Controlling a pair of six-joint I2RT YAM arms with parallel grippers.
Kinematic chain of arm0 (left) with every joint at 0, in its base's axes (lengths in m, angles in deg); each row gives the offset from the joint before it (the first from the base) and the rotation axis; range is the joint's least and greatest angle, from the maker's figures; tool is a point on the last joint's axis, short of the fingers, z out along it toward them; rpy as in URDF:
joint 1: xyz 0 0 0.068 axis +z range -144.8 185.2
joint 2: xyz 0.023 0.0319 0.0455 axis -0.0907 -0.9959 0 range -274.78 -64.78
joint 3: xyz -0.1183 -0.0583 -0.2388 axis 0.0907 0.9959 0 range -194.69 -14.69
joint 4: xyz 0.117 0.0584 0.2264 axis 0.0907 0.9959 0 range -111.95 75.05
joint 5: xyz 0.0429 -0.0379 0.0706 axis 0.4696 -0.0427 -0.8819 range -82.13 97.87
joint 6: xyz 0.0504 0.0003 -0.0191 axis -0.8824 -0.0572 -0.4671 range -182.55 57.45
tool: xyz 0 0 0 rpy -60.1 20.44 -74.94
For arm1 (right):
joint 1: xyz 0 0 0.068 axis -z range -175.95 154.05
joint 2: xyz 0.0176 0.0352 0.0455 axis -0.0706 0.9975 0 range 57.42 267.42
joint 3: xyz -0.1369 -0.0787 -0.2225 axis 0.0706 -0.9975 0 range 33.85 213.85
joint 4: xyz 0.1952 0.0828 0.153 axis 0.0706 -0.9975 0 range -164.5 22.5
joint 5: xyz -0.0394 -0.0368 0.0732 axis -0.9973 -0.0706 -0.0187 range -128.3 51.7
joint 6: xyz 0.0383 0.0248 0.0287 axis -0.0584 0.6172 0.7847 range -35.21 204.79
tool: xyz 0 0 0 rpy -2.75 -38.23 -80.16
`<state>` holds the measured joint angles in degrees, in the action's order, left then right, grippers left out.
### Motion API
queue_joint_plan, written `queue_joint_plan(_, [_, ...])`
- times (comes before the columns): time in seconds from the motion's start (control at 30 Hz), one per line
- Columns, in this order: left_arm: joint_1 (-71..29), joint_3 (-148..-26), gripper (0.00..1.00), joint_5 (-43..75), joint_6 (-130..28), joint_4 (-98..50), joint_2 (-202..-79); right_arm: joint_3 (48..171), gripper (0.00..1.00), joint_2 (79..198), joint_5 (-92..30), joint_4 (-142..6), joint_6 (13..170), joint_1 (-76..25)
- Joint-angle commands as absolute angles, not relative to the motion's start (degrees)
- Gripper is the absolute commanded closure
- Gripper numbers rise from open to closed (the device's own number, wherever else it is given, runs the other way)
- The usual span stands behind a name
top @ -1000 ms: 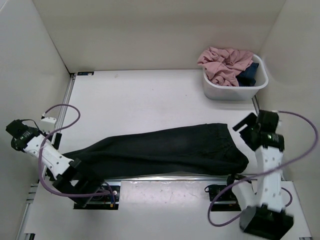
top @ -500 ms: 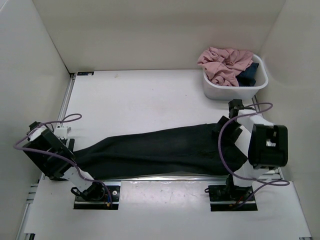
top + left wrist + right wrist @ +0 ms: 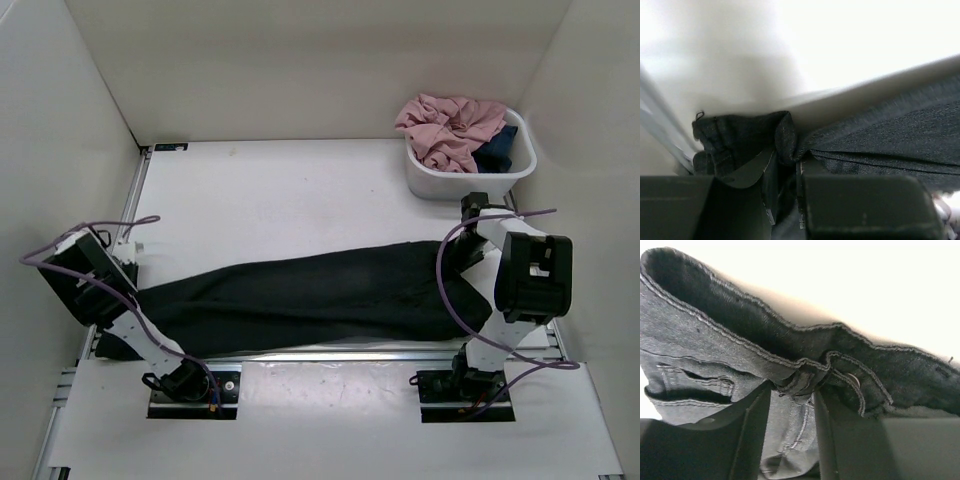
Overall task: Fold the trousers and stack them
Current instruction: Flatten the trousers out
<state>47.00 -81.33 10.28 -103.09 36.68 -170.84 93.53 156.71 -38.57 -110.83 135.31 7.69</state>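
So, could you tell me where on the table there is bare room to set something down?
The widest bare patch of table lies between the trousers and the back wall, left of the white bin. A narrow near strip runs between the arm bases. It is crowded at both trouser ends, where the left gripper and right gripper pinch the fabric.
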Motion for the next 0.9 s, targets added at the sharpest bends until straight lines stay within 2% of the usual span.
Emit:
queue_joint_plan(0.0, [42.23,-91.4,0.86,14.71,-98.61,24.99,-173.05,96.77,0.59,161.91,-42.6,-90.19,145.33,8.44])
queue_joint_plan(0.17, [34.39,-105.65,0.86,15.43,-96.57,24.98,-179.03,105.21,0.6,166.31,-44.1,-89.99,145.87,8.44])
queue_joint_plan(0.23, [32.81,-108.02,0.73,14.72,-95.17,26.73,-180.26,108.98,0.6,168.77,-44.63,-93.06,144.47,8.44])
queue_joint_plan(0.3, [32.1,-109.35,0.51,14.02,-94.38,26.74,-180.88,112.86,0.57,170.19,-42.1,-95.36,142.19,8.44])
queue_joint_plan(0.37, [32.1,-109.35,0.33,12.62,-93.84,26.74,-180.88,112.87,0.54,170.19,-39.8,-95.36,138.5,8.44])
queue_joint_plan(0.47, [32.1,-110.48,0.23,12.09,-93.15,26.74,-180.88,112.26,0.53,169.06,-37.77,-94.84,134.1,8.44])
queue_joint_plan(0.73, [29.46,-116.56,0.2,15.34,-91.29,26.74,-184.83,107.34,0.5,164.04,-35.4,-94.92,129.62,8.44])
queue_joint_plan(0.87, [27.53,-117.61,0.24,8.23,-91.29,30.16,-189.4,106.8,0.5,160.96,-36.71,-97.12,128.47,8.44])
